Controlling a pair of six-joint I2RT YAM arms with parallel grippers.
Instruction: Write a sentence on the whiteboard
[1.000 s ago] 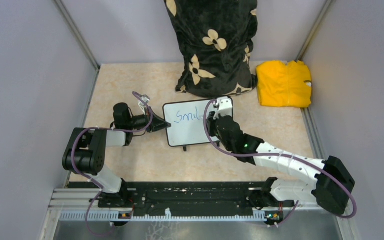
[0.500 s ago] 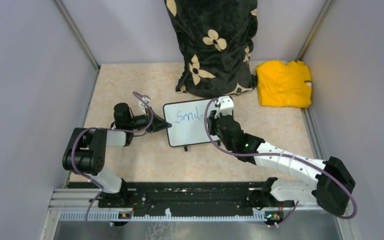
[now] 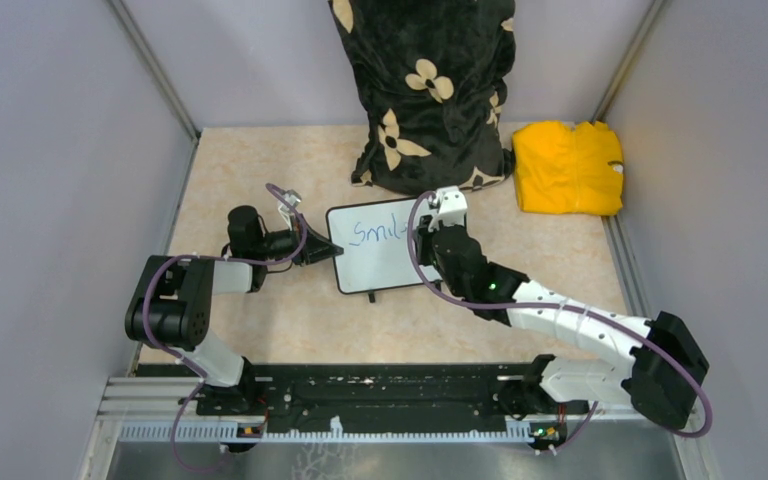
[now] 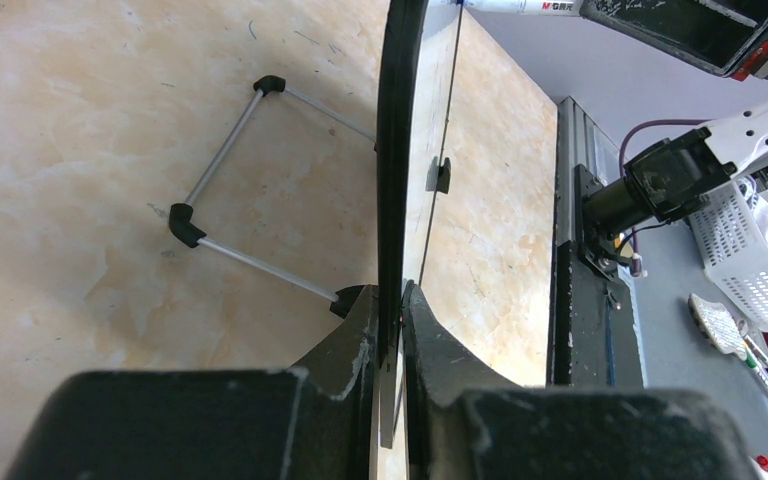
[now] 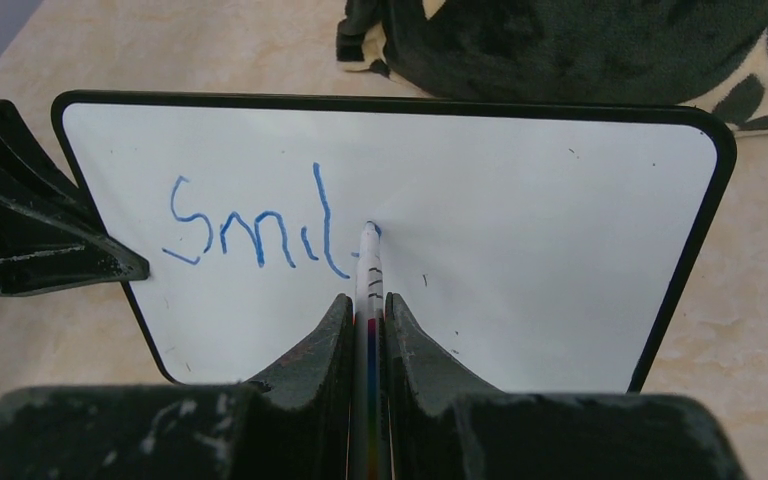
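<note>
Beige table (image 3: pixel 260 160): a black floral bag (image 3: pixel 430 90) is at the back, w/ a yellow cloth (image 3: pixel 568 165) to its right. The whiteboard (image 3: pixel 380 265) sits mid-table, just in front of the bag. The left gripper (image 4: pixel 392 300) is clenched on the board's left edge, the thin frame pinched betw. both fingers. The right gripper (image 5: pixel 365 305) is clamped round a marker (image 5: pixel 368 275). Its tip touches the white surface just past the blue writing (image 5: pixel 250 225), which reads "Smil" so far. By my reckoning approx a quarter of the sentence is done.

Risks, big to small:
1) The board may pivot abt that single edge pinch if the pen presses hard, b/c the right side has no hold. Letters would skew.
2) The right wrist could nudge the bag while working along the top line, since the bag is so close behind.
3) The marker may slide back in the narrow grip under pressure, so the tip lifts and strokes get gaps.
4) Big letters may eat the row, leaving no room for line 2 below.
5) Fingers passing low over fresh ink could smear it.
</note>
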